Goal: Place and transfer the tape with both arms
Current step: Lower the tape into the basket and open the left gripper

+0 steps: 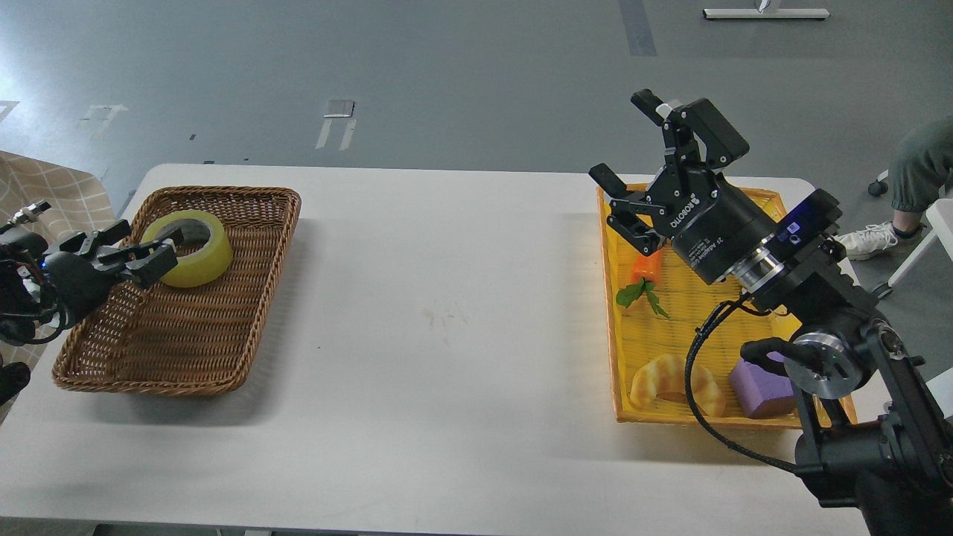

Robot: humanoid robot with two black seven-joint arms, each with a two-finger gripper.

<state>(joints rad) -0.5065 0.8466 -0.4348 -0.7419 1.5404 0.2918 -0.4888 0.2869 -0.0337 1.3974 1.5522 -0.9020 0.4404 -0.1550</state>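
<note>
While the tape point(187, 247) lies in the brown wicker basket point(179, 350) on the white desk point(447, 313), the left gripper point(141, 249) has its fingers at the roll's rim; the right gripper point(633, 141), fingers wide, hangs above the yellow tray point(622, 350).

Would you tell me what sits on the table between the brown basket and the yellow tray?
Nothing: in the head view, only bare white table separates the brown basket from the yellow tray.
</note>
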